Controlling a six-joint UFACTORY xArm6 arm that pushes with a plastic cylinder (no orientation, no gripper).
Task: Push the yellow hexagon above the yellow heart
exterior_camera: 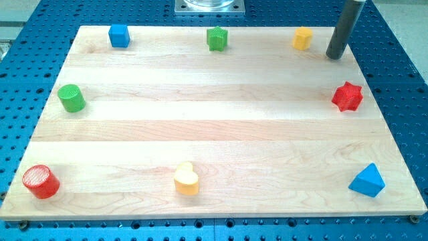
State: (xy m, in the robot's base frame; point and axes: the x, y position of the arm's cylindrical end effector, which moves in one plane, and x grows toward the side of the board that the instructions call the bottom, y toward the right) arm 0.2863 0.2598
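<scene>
The yellow hexagon (302,38) sits near the board's top edge, right of centre. The yellow heart (186,179) lies near the bottom edge, a little left of centre. My tip (334,55) is at the top right, just right of and slightly below the yellow hexagon, with a small gap between them.
A blue cube (119,35) is at the top left and a green star (217,39) at top centre. A green cylinder (70,98) is at the left, a red cylinder (41,181) at bottom left. A red star (348,97) is at the right, a blue triangle (367,181) at bottom right.
</scene>
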